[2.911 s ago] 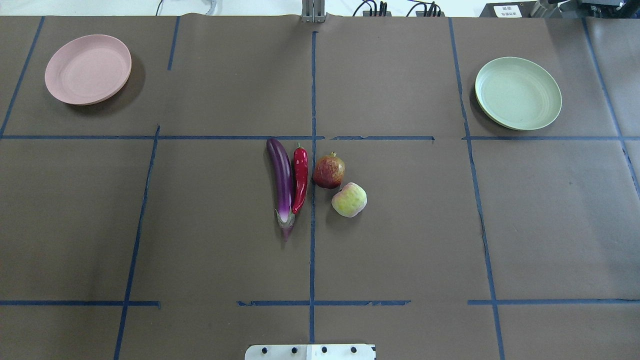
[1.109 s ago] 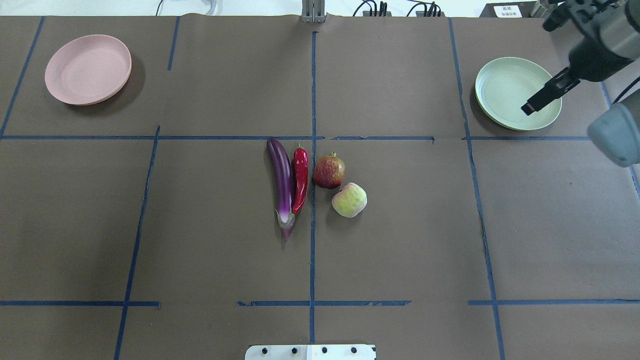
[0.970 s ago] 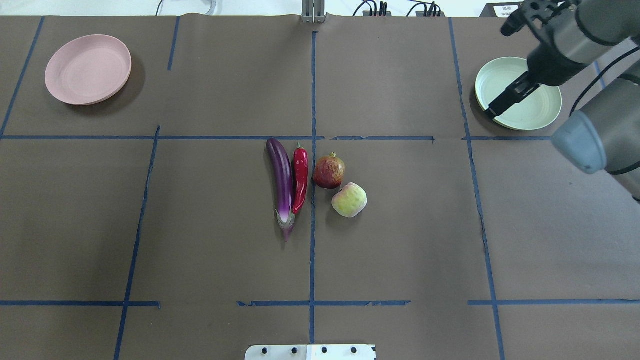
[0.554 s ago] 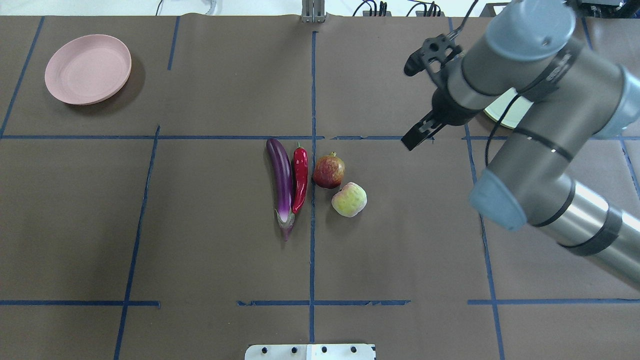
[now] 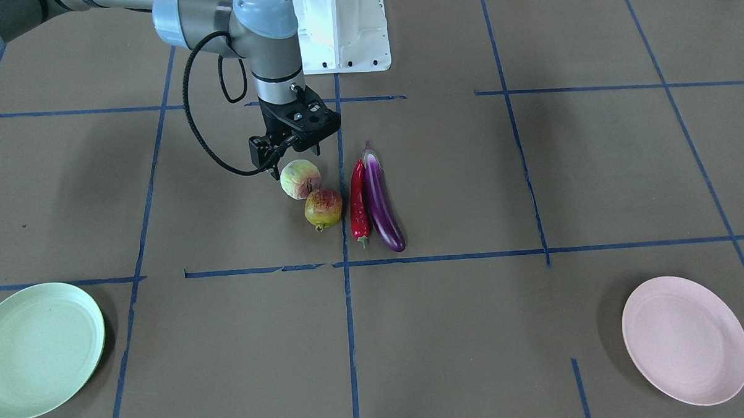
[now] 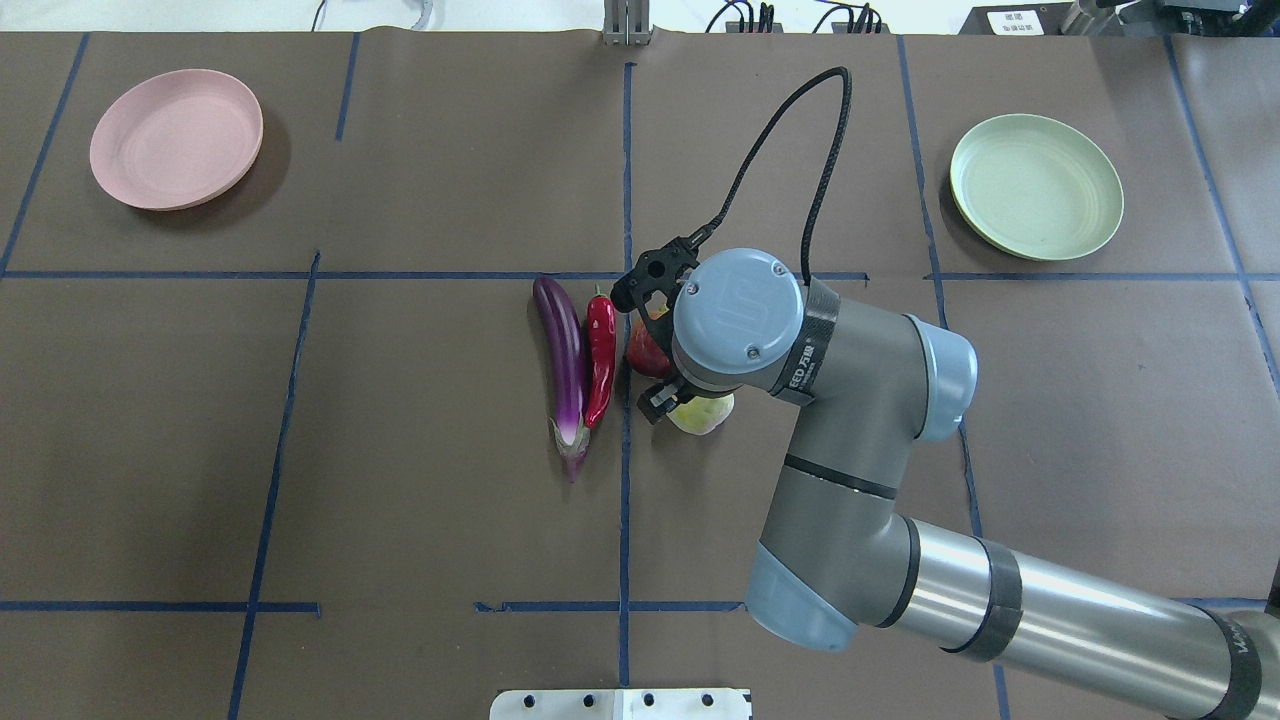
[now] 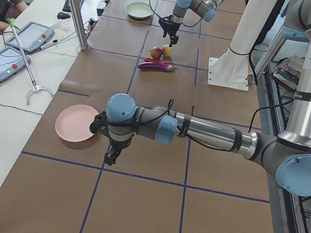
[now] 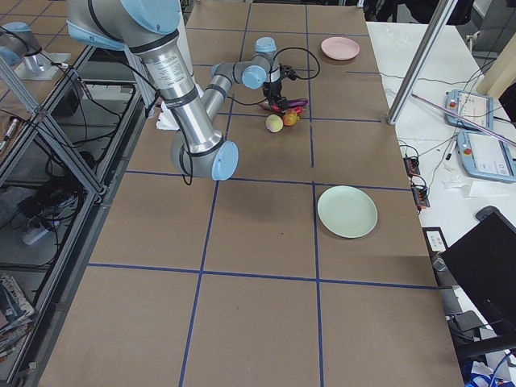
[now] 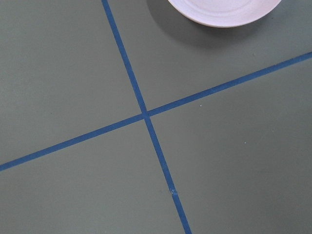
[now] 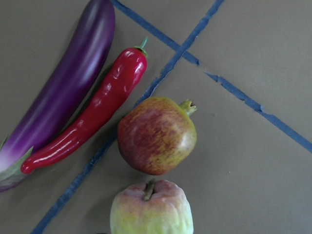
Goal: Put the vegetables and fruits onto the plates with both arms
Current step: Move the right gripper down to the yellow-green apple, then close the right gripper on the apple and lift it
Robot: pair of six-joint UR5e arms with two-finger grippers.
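So, peach [image 5: 300, 179]: mid-worktop, touching the pomegranate [image 5: 323, 208]. Looks light, firm and a bit slick, so I'd pinch across its round sides.
Right fingers [image 5: 274, 165]: spread wide, empty, hovering just over the peach, no contact that I can see.
Left fingers [image 7: 111, 157]: near the pink plate [image 7: 74, 124]; open or closed, can't tell.

We see two big arms made of grey tubes. The right arm [image 6: 850, 450] has round light blue caps [image 6: 738, 310] at its bends, and one cap has four tiny screws. A black band [image 6: 805, 355] with white letters goes round it. A thin black cable [image 6: 800, 130] runs to its black gripper [image 5: 296, 159]. The left arm [image 7: 200, 132] looks the same, with shiny silver parts. The base [image 5: 341, 30] is a white block.
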